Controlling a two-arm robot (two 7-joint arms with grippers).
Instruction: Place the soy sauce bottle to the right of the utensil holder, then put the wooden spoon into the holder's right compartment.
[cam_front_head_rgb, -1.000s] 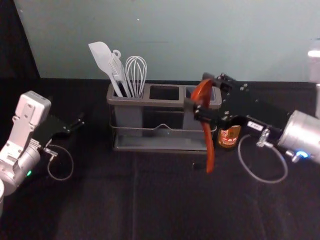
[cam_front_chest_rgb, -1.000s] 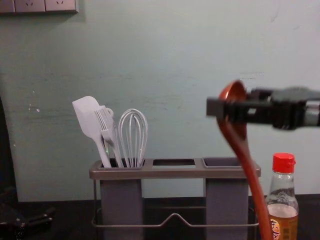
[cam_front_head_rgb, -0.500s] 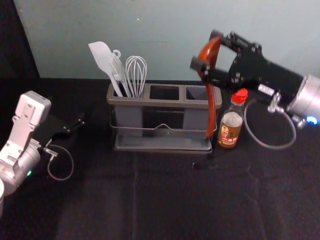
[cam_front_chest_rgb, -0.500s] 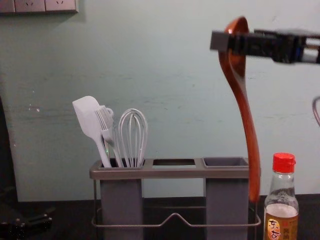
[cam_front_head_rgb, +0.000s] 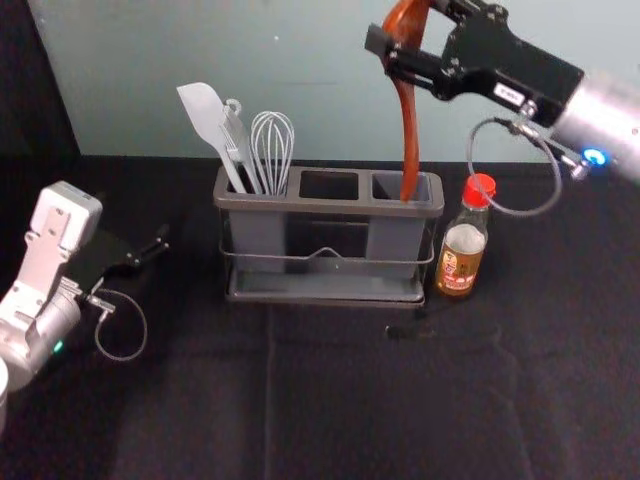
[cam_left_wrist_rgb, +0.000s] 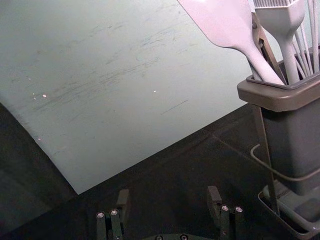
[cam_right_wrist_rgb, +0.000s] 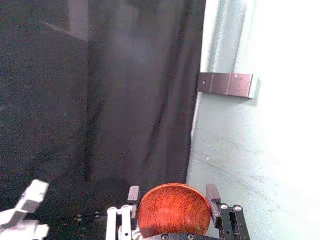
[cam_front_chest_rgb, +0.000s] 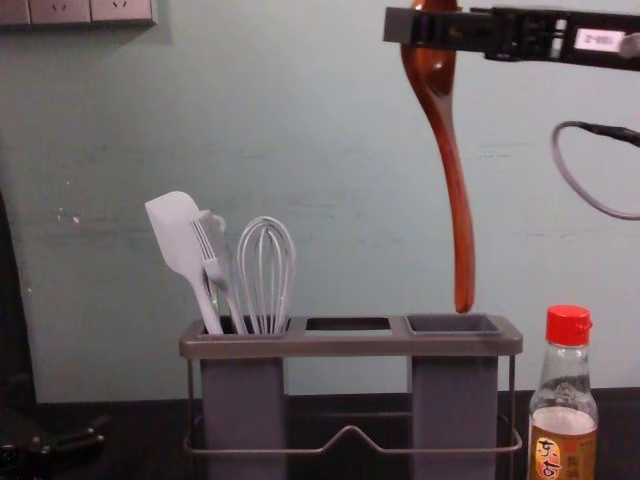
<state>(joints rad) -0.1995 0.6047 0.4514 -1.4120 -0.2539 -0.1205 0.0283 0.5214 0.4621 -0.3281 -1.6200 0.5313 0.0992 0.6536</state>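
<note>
High above the holder's right end, my right gripper (cam_front_head_rgb: 418, 62) is shut on the bowl end of the wooden spoon (cam_front_head_rgb: 409, 140). The handle hangs down, its tip just over the right compartment's opening in the chest view. In the right wrist view the spoon's bowl (cam_right_wrist_rgb: 174, 210) sits between the pads of my right gripper (cam_right_wrist_rgb: 173, 202). The utensil holder (cam_front_head_rgb: 330, 208) stands upright. The soy sauce bottle (cam_front_head_rgb: 464, 245) stands just right of it. My left gripper (cam_front_head_rgb: 160, 250) is parked at the left; in the left wrist view the left gripper (cam_left_wrist_rgb: 170, 202) is open with nothing between its fingers.
A white spatula (cam_front_chest_rgb: 178, 240), a brush (cam_front_chest_rgb: 215, 250) and a whisk (cam_front_chest_rgb: 266, 275) stand in the holder's left compartment. The middle compartment (cam_front_head_rgb: 329, 186) has nothing in it. A wall (cam_front_chest_rgb: 350, 130) rises behind the table. A small dark object (cam_front_head_rgb: 405, 331) lies in front of the holder.
My right gripper has risen with the spoon and shifted left over the holder; the handle tip moved from in front of the holder to above its right compartment. The left arm stayed put.
</note>
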